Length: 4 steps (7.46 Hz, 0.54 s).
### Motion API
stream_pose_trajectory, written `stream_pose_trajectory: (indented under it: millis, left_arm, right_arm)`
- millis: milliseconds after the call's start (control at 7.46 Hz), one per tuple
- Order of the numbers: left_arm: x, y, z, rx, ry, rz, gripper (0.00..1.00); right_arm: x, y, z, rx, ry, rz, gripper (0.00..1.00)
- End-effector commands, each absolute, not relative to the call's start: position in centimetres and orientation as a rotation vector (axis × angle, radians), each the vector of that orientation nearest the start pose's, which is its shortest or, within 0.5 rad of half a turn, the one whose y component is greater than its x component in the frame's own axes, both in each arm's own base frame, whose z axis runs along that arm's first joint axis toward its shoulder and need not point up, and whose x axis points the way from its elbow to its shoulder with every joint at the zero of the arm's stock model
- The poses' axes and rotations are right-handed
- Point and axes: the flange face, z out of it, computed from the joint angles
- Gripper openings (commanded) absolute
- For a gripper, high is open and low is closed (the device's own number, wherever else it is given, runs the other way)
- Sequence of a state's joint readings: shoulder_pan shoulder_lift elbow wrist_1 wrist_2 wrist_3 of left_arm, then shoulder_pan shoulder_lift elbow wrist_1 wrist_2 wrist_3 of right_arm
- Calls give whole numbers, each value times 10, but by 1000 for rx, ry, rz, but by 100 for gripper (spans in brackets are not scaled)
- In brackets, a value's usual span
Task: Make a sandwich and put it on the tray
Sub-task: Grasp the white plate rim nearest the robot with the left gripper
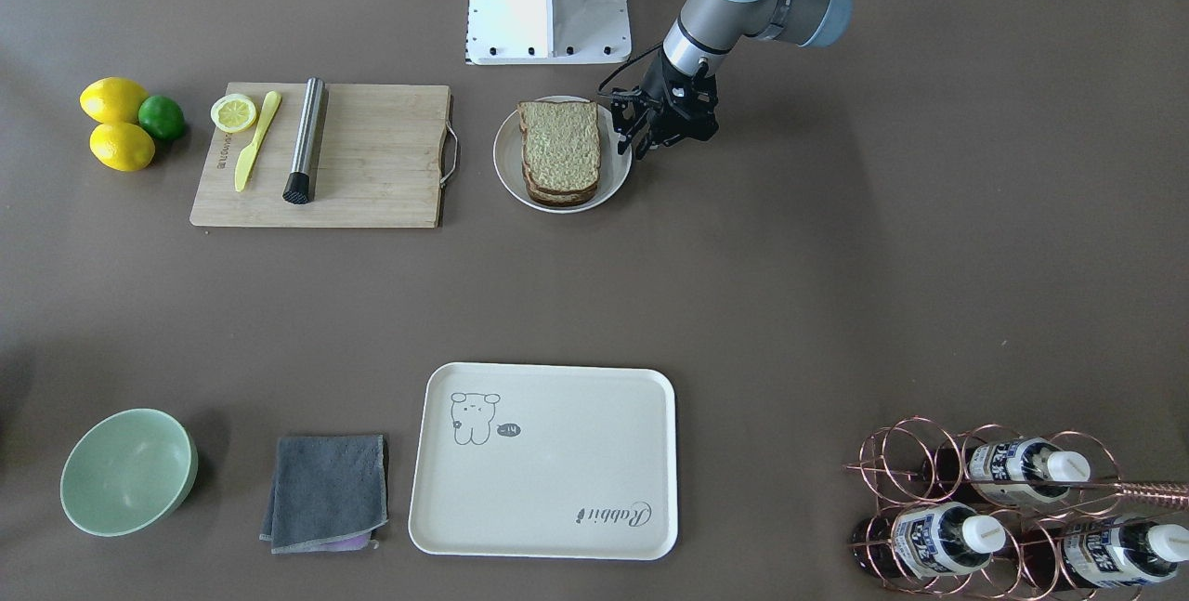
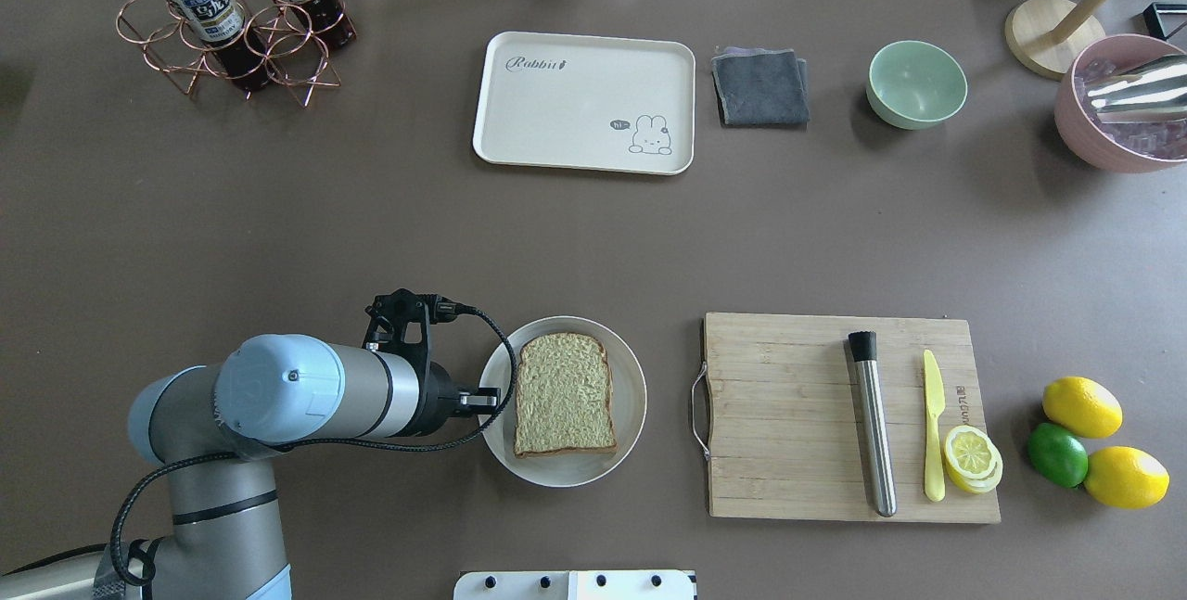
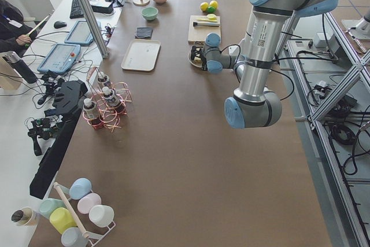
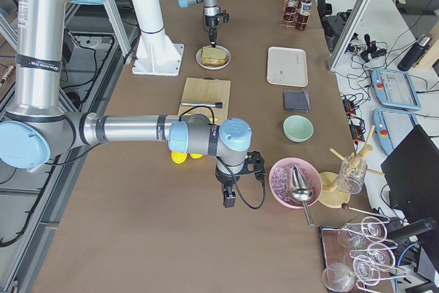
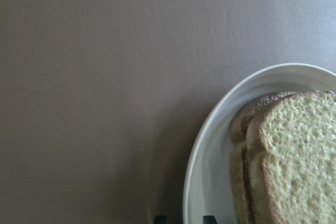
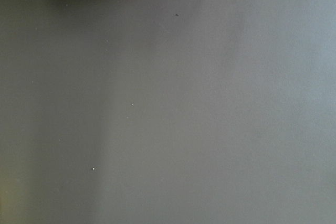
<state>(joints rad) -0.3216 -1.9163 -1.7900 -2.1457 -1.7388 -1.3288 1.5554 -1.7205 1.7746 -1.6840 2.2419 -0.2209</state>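
- The brown worktop [image 2: 278,210] carries everything.
- The left arm [image 2: 306,387] lies low over the worktop, its wrist turned toward the plate. The right arm [image 4: 137,130] stretches out over the worktop's far end, well apart from the food.
- The cream tray [image 2: 575,118] sits on the operators' side, marked with a small line-drawn animal and the script "Rabbit". A folded grey cloth [image 2: 760,85] lies just beside it.
- The wooden cutting board [image 2: 788,414] lies beside the plate and bears a steel rod [image 2: 874,433], a yellow knife [image 2: 933,424] and a lemon half [image 2: 972,456].
- The round white plate [image 2: 632,387] stands between the board and the left gripper.
- The sandwich [image 2: 564,393] rests on that plate as stacked bread slices with their edges slightly offset (only bread shows; what lies between the slices is hidden). It is well apart from the tray.
- The left gripper [image 1: 639,141] points down at the plate's rim, on the side away from the board. In the wrist view its fingertips [image 5: 210,220] stand narrowly apart with the rim showing between them, and they hold nothing.
- The right gripper [image 4: 228,197] hangs over bare worktop near a pink bowl [image 4: 278,186]. I cannot tell whether it is parted or closed, since only the side view shows it.
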Motion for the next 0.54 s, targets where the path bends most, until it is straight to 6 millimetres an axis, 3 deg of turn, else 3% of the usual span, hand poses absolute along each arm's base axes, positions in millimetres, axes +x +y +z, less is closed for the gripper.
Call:
stream_pose_trajectory:
  millis: [0,134,268,402]
  left_arm:
    - [540,-303,306,176,1126,31,35]
    - [540,-303,306,174,1127,30,35]
    - [541,-303,303,175,1131,32,29]
    - [541,-303,302,175,1133,32,9]
  right_arm:
    - [65,-426,644,16,-673,-206,100]
    - [65,-425,645,15,-673,-206,100]
    - [65,-425,645,15,-673,-206,100]
    - [65,-425,645,13,-673,-204,100]
